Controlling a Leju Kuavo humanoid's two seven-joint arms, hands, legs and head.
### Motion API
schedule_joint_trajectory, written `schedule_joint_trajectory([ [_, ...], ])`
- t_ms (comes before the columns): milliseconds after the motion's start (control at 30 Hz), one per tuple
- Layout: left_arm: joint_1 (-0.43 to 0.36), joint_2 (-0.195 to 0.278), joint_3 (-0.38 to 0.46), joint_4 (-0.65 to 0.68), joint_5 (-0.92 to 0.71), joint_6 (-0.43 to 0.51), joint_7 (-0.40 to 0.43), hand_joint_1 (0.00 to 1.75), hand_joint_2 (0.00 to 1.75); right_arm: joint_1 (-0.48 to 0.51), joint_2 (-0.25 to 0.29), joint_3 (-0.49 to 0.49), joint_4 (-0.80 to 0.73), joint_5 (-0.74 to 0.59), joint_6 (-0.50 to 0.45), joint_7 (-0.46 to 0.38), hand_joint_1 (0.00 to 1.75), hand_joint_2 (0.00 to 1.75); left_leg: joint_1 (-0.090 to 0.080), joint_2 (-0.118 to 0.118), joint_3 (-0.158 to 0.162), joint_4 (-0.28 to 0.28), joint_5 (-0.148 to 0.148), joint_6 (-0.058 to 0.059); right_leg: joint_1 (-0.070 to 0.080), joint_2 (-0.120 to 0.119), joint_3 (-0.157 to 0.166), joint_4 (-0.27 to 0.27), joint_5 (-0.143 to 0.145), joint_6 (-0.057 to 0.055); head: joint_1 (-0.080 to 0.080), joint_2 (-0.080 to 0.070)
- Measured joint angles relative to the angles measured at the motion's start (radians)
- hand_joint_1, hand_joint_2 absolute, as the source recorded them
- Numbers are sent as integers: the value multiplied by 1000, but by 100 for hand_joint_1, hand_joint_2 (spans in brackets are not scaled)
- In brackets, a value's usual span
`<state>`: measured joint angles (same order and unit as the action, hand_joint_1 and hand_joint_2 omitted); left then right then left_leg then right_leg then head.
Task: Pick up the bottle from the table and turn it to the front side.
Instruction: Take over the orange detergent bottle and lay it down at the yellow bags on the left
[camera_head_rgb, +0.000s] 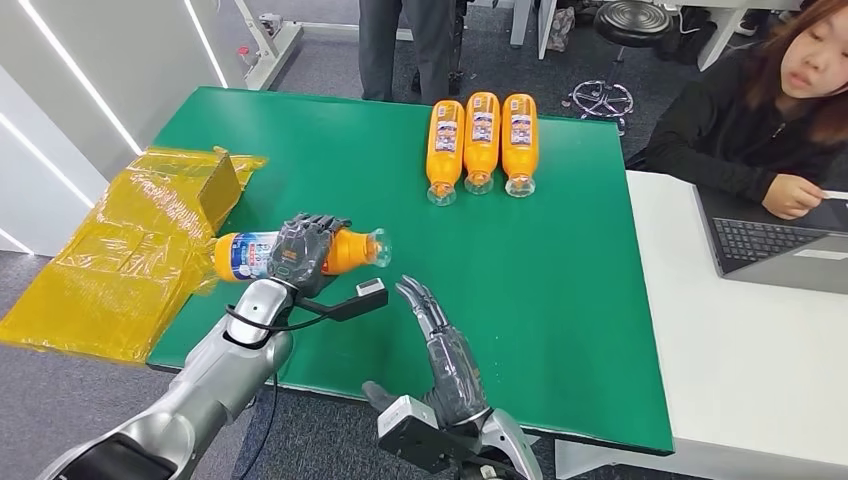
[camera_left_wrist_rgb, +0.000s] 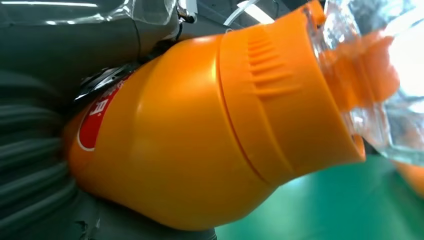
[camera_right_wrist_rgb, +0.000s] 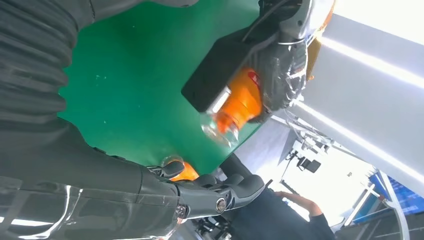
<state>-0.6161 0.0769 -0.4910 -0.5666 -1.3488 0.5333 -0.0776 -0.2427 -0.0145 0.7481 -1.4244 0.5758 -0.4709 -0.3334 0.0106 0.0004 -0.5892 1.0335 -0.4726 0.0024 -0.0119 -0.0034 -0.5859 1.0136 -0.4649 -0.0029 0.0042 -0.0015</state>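
While the left hand (camera_head_rgb: 303, 252) wraps its dark fingers over the middle of an orange drink bottle (camera_head_rgb: 352, 250), the bottle is held on its side in the air above the near left part of the green table (camera_head_rgb: 560, 300), its clear cap pointing toward the right hand (camera_head_rgb: 440, 345) and its white and blue label showing on the far side of the fingers from the cap. From the left wrist, the bottle's orange shoulder (camera_left_wrist_rgb: 200, 145) sits right against the palm and its clear cap sticks out past the hand. Nearer the robot and just beside the cap, the right hand holds nothing, its fingers stretched out and apart. Well beyond both hands, three more orange bottles (camera_head_rgb: 481, 142) lie side by side, touching one another. Just outside the left hand, yellow plastic wrapping (camera_head_rgb: 130, 245) drapes off the table's edge. Past the right hand, a person (camera_head_rgb: 770, 110) sits at a laptop (camera_head_rgb: 780, 245) on a white table.
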Motion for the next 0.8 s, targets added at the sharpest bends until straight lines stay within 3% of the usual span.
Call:
schedule_joint_trajectory([
  [300, -89, 32, -71, 186, -118, -68, 124, 175, 175, 44, -2, 0, 4, -7, 0, -3, 0, 175, 0, 0, 0, 0, 0, 0, 0, 0, -1, 0, 0, 0, 0, 0],
  [667, -124, 46, -78, 271, -121, -177, 210, 171, 175, 113, -36, 0, 11, -26, -11, -12, 0, 175, 0, 0, -1, 0, 0, 0, 0, 0, -1, 0, 0, 0, 0, 0],
  [700, -125, 48, -78, 275, -121, -181, 213, 161, 175, 118, -41, 0, 10, -28, -13, -12, 0, 175, 0, 0, -1, 0, 0, 0, 0, 0, -1, 0, 0, 0, 0, 0],
  [733, -126, 50, -78, 278, -120, -184, 217, 131, 175, 124, -47, 0, 10, -30, -15, -12, 0, 175, 0, 0, -1, 0, 0, 0, 0, 0, -1, 0, 0, 0, 0, 0],
  [800, -128, 54, -78, 285, -120, -186, 229, 51, 175, 134, -58, -1, 9, -32, -19, -13, 0, 175, 0, 0, -1, 0, 0, 0, 0, 1, -1, 0, 0, 0, 0, 0],
])
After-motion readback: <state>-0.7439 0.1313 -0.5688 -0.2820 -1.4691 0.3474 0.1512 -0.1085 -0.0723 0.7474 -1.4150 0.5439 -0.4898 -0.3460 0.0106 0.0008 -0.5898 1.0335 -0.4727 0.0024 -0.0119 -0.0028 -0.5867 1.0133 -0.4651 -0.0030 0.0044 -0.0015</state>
